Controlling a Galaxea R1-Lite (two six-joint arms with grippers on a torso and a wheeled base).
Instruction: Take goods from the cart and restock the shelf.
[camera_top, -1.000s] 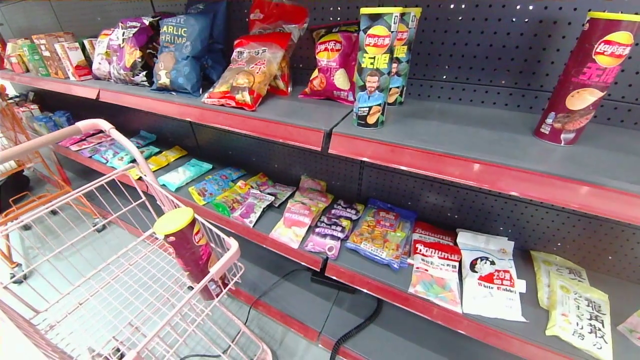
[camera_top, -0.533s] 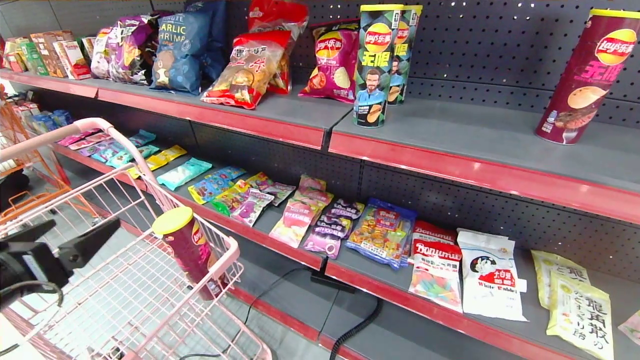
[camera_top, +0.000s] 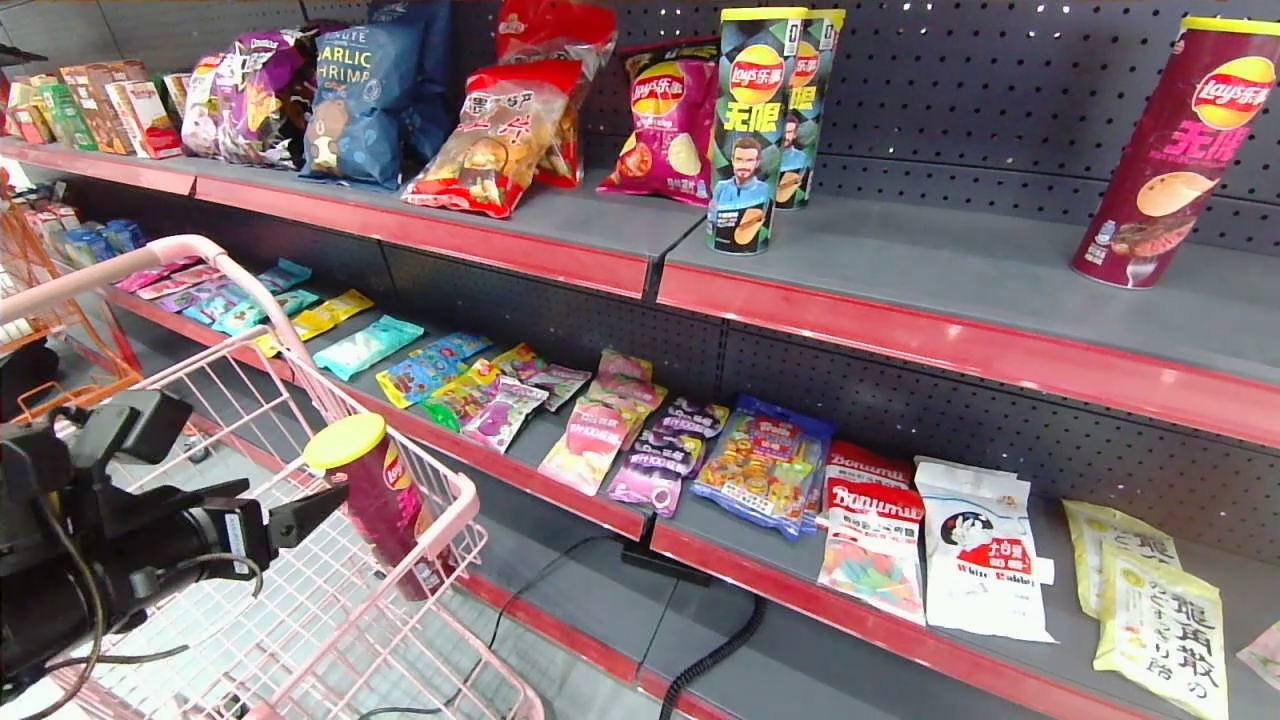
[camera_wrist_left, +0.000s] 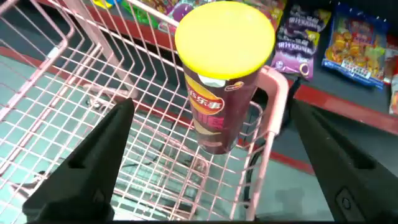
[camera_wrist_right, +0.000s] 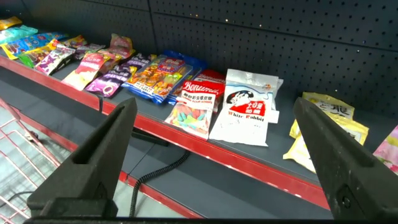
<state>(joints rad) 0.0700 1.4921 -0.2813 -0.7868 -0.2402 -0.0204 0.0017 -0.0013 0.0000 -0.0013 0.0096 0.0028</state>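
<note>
- You're at the pick step. The left gripper (camera_wrist_left: 212, 104) is spread wide with nothing in it, and it's lined up on the chip can (camera_top: 375, 490).
- The can stands upright in the cart (camera_top: 470, 502), yellow lid up, tucked into the corner of the basket closest to the shelving and just inside the pink rim.
- From the left wrist view, the can sits centred between the 2 fingers (camera_wrist_left: 93, 155) but farther off. I'd say you aren't straddling it yet.
- The right gripper (camera_wrist_right: 211, 109) is also wide open and empty. It's parked out by the candy bags (camera_wrist_right: 245, 106) on the lower shelf (camera_top: 790, 585), well apart from the cart.
- For the next move, I'd ease the left arm forward until the fingers bracket the can's body below the lid. Then close, and lift straight up so the can clears the rim.
- I can't tell if the can is leaning on the rim wire or standing free, so it might tip when you touch it.
- For the drop-off, my guess is the bare stretch of the upper shelf (camera_top: 930, 255), between the green cans (camera_top: 745, 130) and the matching maroon can (camera_top: 1165, 170).
</note>
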